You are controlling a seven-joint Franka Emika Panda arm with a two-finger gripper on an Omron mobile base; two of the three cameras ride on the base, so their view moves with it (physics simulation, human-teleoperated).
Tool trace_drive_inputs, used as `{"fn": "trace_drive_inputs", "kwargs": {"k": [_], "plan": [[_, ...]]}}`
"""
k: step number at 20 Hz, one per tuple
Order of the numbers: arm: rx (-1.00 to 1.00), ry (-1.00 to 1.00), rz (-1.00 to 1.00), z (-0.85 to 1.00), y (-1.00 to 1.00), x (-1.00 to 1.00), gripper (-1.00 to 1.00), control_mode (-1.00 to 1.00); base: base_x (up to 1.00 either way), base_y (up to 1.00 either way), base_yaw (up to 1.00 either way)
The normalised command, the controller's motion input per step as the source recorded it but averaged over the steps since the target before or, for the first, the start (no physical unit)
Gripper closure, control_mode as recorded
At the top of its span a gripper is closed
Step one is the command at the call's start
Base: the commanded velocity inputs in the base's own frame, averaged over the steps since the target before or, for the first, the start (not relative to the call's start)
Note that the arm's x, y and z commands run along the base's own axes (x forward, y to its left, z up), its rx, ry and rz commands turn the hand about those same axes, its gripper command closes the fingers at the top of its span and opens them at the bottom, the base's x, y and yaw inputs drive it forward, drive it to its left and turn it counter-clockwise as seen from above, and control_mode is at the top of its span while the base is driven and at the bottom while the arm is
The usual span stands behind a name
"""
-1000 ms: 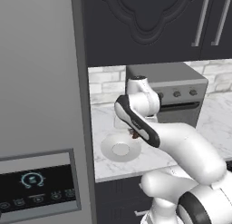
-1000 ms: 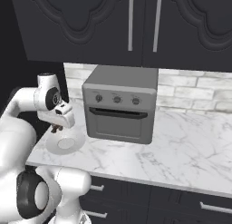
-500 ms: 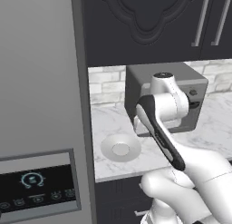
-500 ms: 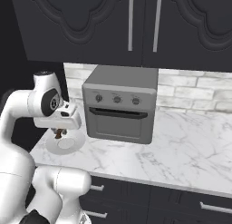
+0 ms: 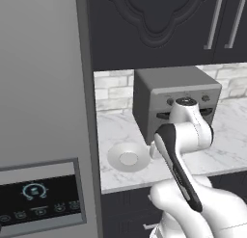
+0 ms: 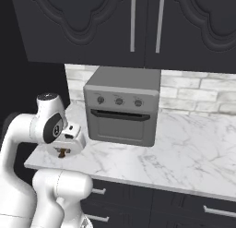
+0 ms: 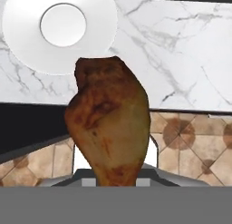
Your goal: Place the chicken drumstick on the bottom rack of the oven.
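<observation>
the gripper (image 6: 61, 153) was pinching the chicken drumstick (image 7: 108, 123), whose thick meat end rose up the middle of the hand view while its lower end sat between the fingers. in the right base view the drumstick (image 6: 61, 153) showed as a small brown bit under the hand, held above the front left corner of the counter (image 6: 184, 153). below it in the hand view lay the counter's front edge, with patterned floor tiles (image 7: 195, 141) beyond the edge. a white plate (image 7: 27, 41) sat on the marble near that front edge, bare, and in the left base view the plate (image 5: 128, 157) lay just left of the arm. a small grey box oven (image 6: 123, 111) with three knobs stood at the back of the counter against the brick wall, its door shut. dark cabinets (image 6: 138, 24) hung above it. a tall grey panel with a lit display (image 5: 34, 193) stood off the counter's left end.
</observation>
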Motion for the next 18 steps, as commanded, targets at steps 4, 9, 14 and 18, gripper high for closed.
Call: {"fn": "trace_drive_inputs", "kwargs": {"k": [4, 9, 14, 18], "plan": [[0.0, 0.0, 0.0, -0.01, 0.0, 0.0, 1.0, -1.0, 0.0, 0.0, 0.0], [0.0, -0.02, 0.02, 0.0, 0.06, -0.14, 1.0, 1.0, -0.58, 0.29, 0.06], [0.0, 0.0, 0.0, 0.0, 0.0, 0.0, 1.0, 1.0, -0.83, 0.81, 0.05], [0.0, 0.0, 0.0, 0.0, 0.0, 0.0, 1.0, 1.0, -0.25, 1.0, 0.19]]}}
